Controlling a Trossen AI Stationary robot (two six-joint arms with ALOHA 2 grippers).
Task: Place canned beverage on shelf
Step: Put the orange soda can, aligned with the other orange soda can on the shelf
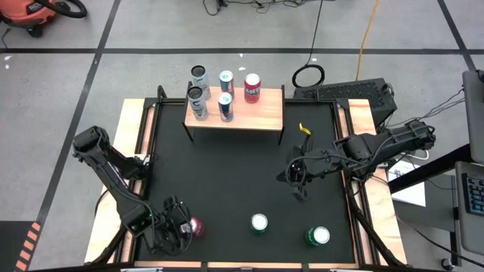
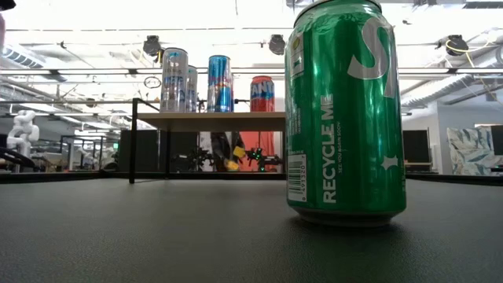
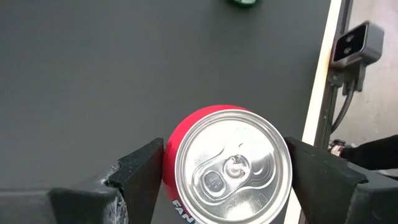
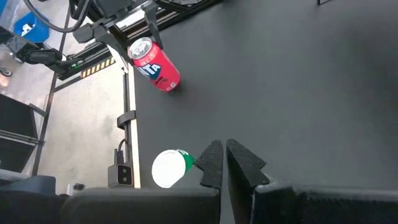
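left gripper (image 3: pixel 227 174) jaws spread around a shiny red aluminium can (image 3: pixel 227 165) upright on the matte black counter (image 1: pixel 227 181), grip not certain, right gripper (image 4: pixel 224 163) jaws pinched shut, empty

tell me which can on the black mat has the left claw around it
The red can near the mat's front left corner, between the left claw's fingers. The two green cans stand free further right.
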